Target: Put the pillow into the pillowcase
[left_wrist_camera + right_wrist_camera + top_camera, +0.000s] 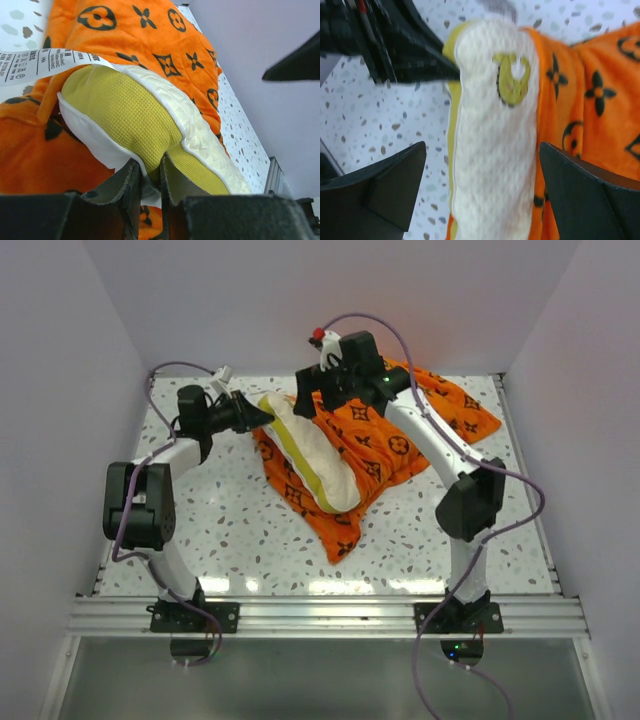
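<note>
Overhead, I see the pillow [312, 455] propped on its edge on top of the pillowcase [395, 445], outside it, on the speckled desk [220, 530]. My left fingers [262, 417] meet its far corner from the left. My right fingers [318, 395] hang just above that same end, and the right arm crosses over the orange cloth.

On the left wrist camera, the fingers are pinched narrow on the pillow's yellow mesh band, which puckers between them. A quilted cream face runs beside the band. A white printed care label [45, 62] stretches over the plush orange fabric with its dark flower and circle motifs.

On the right wrist camera, the fingers stand wide and grip nothing. The pillow's bumpy cream face lies between them, apart from both, and it carries a yellow emblem [512, 77]. The black left fingers block the upper left, touching the pillow's yellow edge.
</note>
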Controlling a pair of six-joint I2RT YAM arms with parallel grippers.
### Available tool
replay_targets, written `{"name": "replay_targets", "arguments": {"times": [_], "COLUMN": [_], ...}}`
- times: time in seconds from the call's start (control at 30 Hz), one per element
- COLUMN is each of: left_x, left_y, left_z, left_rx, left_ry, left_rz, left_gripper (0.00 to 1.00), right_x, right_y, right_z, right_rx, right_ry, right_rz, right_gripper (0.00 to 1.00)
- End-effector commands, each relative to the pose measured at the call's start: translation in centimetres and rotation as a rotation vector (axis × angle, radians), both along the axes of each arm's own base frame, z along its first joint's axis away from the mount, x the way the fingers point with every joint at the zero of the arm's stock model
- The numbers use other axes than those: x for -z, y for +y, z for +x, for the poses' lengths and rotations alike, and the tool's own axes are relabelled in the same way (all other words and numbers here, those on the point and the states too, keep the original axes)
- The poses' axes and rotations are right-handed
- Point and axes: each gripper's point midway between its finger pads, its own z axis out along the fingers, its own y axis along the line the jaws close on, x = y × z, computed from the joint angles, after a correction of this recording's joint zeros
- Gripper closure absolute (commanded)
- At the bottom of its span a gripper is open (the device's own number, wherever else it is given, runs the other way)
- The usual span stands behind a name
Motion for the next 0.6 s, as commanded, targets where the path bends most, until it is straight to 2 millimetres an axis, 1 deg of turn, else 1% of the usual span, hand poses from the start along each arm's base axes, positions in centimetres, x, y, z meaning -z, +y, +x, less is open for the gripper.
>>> {"name": "replay_targets", "arguments": {"times": [0.0,0.1,0.13,0.17,0.2,0.27,0.3,0.37,0.4,0.47,0.5,0.53,0.57], "left_x": [-3.0,-3.4,-3.5,-3.7,-3.8,-4.0,-3.9,-3.8,-3.8,-3.9,-4.0,-4.1,-4.2], "left_y": [-2.3,-2.6,-2.6,-2.6,-2.6,-2.7,-2.7,-2.8,-2.9,-3.2,-3.6,-3.7,-4.0], "left_z": [-2.4,-2.5,-2.6,-2.6,-2.5,-2.5,-2.5,-2.5,-2.5,-2.6,-2.9,-2.9,-3.1], "left_rx": [0.117,0.131,0.136,0.137,0.137,0.148,0.151,0.157,0.163,0.177,0.186,0.19,0.2], "left_ry": [-0.074,-0.083,-0.084,-0.09,-0.091,-0.097,-0.095,-0.091,-0.09,-0.094,-0.091,-0.097,-0.097], "left_rz": [-0.052,-0.06,-0.061,-0.061,-0.061,-0.063,-0.065,-0.07,-0.072,-0.076,-0.082,-0.086,-0.093], "left_gripper": [0.82,0.83,0.83,0.83,0.83,0.83,0.83,0.83,0.83,0.83,0.83,0.83,0.83], "right_x": [3.0,4.3,4.4,4.5,4.9,5.4,6.0,6.5,7.5,8.3,9.0,9.6,10.9], "right_y": [2.8,4.9,5.4,5.8,6.5,6.8,7.0,6.9,7.0,6.6,7.0,6.6,6.5], "right_z": [2.4,2.9,3.3,3.2,2.5,1.7,0.9,-0.1,-0.8,-0.4,-0.5,0.1,0.4], "right_rx": [0.045,0.007,-0.007,-0.022,-0.071,-0.135,-0.18,-0.239,-0.258,-0.254,-0.266,-0.231,-0.221], "right_ry": [0.021,0.022,-0.009,-0.018,-0.011,-0.035,-0.029,-0.047,-0.046,-0.106,-0.132,-0.149,-0.141], "right_rz": [-0.077,-0.07,-0.07,-0.074,-0.072,-0.116,-0.129,-0.17,-0.203,-0.285,-0.318,-0.366,-0.4], "right_gripper": [0.02,0.01,0.01,0.01,0.02,0.01,0.01,0.01,0.01,0.01,0.01,0.01,0.01]}}
